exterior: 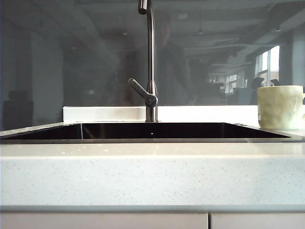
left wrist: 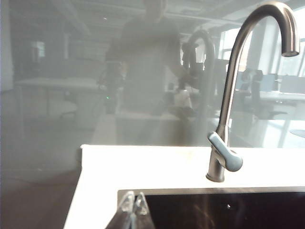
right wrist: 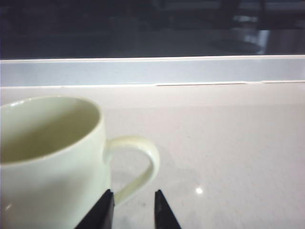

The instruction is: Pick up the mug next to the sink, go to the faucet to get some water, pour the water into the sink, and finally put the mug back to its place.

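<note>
The pale cream mug [exterior: 280, 107] stands upright on the counter to the right of the dark sink [exterior: 43, 134]. The steel gooseneck faucet [exterior: 151, 71] rises behind the sink's middle, its lever angled left. Neither arm shows in the exterior view. In the right wrist view my right gripper [right wrist: 133, 198] is open, its black fingertips just short of the mug [right wrist: 47, 152], with the loop handle [right wrist: 145, 160] ahead of the gap; nothing is held. In the left wrist view my left gripper [left wrist: 134, 202] is shut and empty near a back corner of the sink [left wrist: 238, 193], with the faucet [left wrist: 228, 109] beyond.
A speckled off-white counter [exterior: 152, 176] runs along the front, with cabinet fronts below. Behind the sink lie a white ledge [exterior: 105, 113] and a dark reflective glass wall [exterior: 71, 57]. Bare counter [right wrist: 228, 143] lies beside the mug's handle.
</note>
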Action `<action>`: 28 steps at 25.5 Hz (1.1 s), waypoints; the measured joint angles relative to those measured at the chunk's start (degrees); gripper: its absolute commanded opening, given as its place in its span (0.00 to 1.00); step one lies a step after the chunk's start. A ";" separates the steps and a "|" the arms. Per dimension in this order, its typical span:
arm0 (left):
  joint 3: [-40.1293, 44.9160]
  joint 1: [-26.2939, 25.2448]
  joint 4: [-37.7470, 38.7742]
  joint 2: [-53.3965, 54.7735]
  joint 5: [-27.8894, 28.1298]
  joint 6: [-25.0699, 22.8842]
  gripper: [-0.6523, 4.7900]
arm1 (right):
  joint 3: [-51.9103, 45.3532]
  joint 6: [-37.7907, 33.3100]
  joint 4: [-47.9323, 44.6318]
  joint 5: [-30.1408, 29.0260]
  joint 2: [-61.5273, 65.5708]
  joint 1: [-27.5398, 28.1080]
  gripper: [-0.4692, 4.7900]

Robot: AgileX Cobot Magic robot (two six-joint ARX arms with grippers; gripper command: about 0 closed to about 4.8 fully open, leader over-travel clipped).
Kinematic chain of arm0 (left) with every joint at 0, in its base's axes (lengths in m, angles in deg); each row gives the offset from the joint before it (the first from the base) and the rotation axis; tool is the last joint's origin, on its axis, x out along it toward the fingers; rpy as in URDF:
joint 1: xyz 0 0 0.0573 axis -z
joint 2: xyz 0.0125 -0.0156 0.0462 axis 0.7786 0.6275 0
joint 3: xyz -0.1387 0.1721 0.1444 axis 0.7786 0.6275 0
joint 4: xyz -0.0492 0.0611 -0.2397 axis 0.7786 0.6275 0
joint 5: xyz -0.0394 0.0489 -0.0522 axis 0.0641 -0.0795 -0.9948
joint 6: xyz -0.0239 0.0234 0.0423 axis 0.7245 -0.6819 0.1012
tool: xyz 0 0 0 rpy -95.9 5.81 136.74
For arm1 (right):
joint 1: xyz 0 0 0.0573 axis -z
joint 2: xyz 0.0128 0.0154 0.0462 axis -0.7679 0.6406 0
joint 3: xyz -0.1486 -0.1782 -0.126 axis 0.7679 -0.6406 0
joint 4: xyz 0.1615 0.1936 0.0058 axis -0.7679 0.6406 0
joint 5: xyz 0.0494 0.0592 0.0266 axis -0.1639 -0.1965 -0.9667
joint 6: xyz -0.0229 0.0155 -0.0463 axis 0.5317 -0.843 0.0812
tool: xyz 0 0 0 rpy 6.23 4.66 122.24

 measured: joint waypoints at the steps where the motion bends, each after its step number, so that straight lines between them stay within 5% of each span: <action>1: 0.00 0.00 -0.13 0.61 -0.04 0.04 0.11 | 2.05 0.02 -0.59 -1.16 2.82 0.48 0.33; 24: 0.00 0.00 -2.54 0.63 0.00 0.15 0.11 | 14.25 1.70 -1.60 -4.15 17.03 1.86 0.32; 28: 0.00 0.00 -2.62 0.63 0.00 0.15 0.11 | 14.67 1.27 -2.05 -4.17 17.73 1.81 0.15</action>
